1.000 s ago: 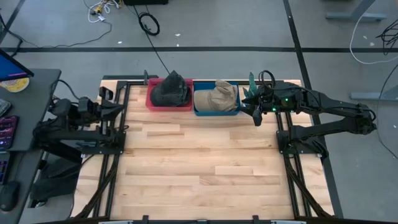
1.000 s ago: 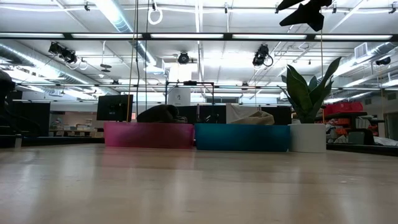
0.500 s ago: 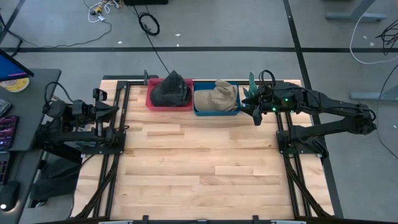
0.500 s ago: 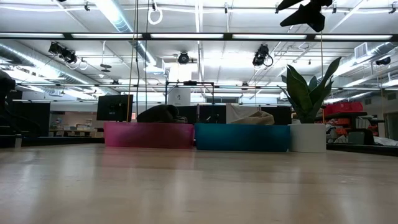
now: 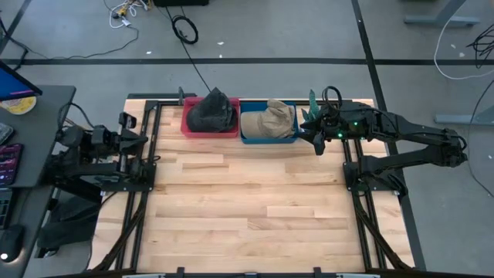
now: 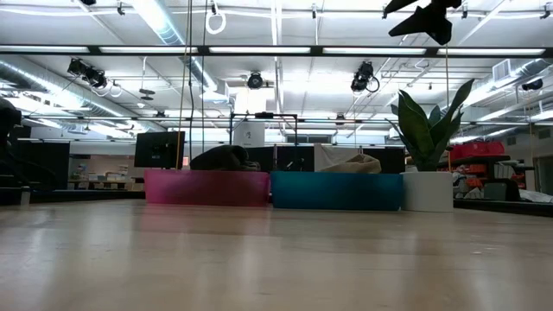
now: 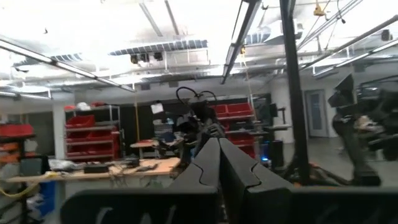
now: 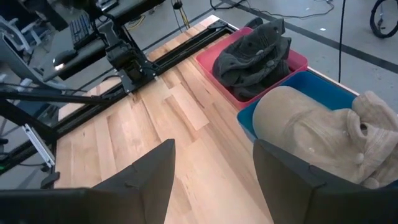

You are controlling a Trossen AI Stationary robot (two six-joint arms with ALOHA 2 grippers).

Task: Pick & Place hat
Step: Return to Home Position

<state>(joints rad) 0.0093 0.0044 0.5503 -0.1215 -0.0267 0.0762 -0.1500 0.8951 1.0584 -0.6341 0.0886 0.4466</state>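
A dark grey hat (image 5: 211, 111) (image 8: 254, 52) lies in a red bin (image 5: 187, 124) (image 6: 206, 187) at the table's far edge. A tan hat (image 5: 268, 121) (image 8: 317, 136) lies in the blue bin (image 5: 267, 140) (image 6: 337, 191) beside it. My right gripper (image 5: 317, 133) (image 8: 212, 180) hovers open just right of the blue bin, high above the table, holding nothing. My left gripper (image 5: 143, 137) (image 7: 219, 163) is moving shut in the air at the table's left edge, level and pointing across the table.
A potted plant in a white pot (image 6: 427, 173) (image 5: 311, 104) stands right of the blue bin at the far edge. Black frame rails (image 5: 147, 162) run along the table's left and right sides. Bare wood (image 5: 247, 208) fills the middle and near part.
The left arm has shifted slightly at the table's left edge, drawing back away from the table and then easing forward again. The right gripper and both hats have stayed where they were.
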